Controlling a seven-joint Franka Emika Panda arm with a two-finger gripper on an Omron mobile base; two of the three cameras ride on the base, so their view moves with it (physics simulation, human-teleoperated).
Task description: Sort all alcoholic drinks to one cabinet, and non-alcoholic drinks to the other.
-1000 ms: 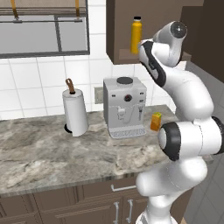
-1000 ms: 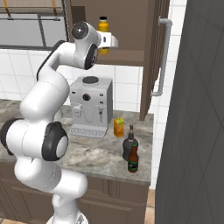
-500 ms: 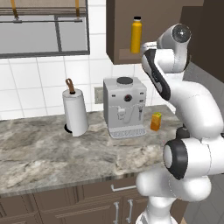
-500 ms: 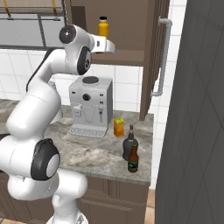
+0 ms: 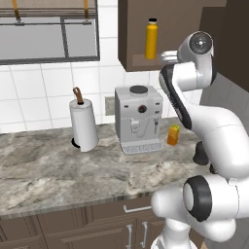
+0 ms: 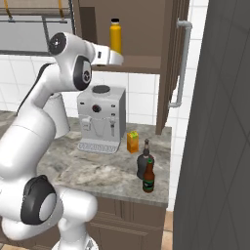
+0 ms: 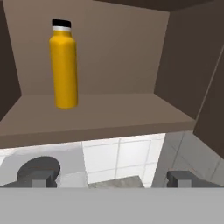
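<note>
Counting the drinks gives four: one tall yellow-orange bottle (image 7: 64,65) standing upright on the bottom shelf of the open cabinet (image 6: 146,63), one orange juice carton (image 6: 132,142) on the desk (image 5: 58,170) just beside the coffee machine (image 5: 138,119), and two glass bottles near the desk's right end, a squat black bottle (image 6: 144,161) and a slim brown beer bottle (image 6: 148,177) touching or nearly touching in front of it. One cabinet stands open, its door with the long grey handle (image 6: 180,63) swung outward. One paper towel roll (image 5: 83,124) stands left of the coffee machine.

The end effector (image 7: 111,177) hangs released and empty just outside the cabinet's front edge, at about shelf level, both fingertips (image 7: 37,178) spread wide with nothing between them.

Compared with a second ago, the arm has drawn back from the cabinet and its upper joint has swung away from the yellow-orange bottle, which stays where it stood. The carton and both glass bottles are unmoved.
</note>
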